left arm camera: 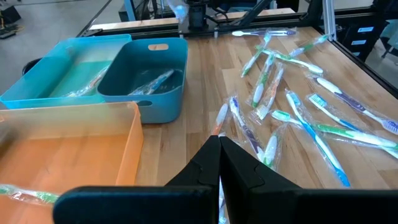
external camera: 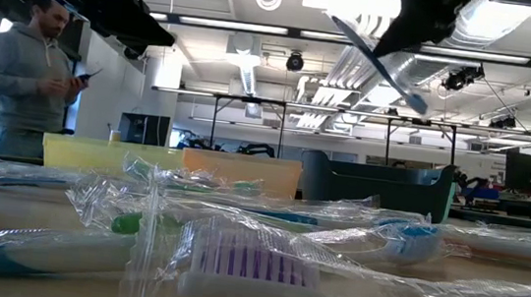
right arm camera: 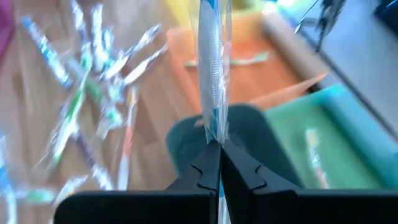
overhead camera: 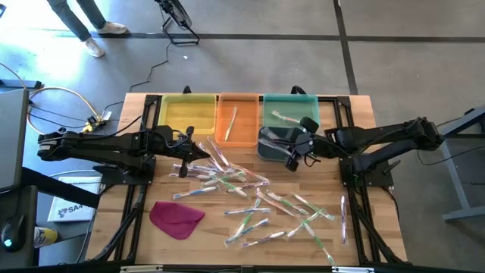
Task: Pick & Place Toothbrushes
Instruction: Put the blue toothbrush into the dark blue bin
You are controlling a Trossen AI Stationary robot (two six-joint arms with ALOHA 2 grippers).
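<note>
Overhead lights frame the right end effector [right arm camera: 214, 149] clenching a wrapped blue toothbrush [right arm camera: 211, 68] above the dark bin [right arm camera: 186, 146].

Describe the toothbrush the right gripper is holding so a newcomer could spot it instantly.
Find the row of bins at the table's far edge, then the dark blue-grey bin in front of the green one. Above it the right gripper is shut on a blue-and-white wrapped toothbrush, the only one off the table.

Both arms are matte black, built of slim jointed segments with thin black cables along them; the left arm [overhead camera: 98, 144] and right arm [overhead camera: 379, 140] end in a pair of flat, angular black fingers [left arm camera: 239, 168]
</note>
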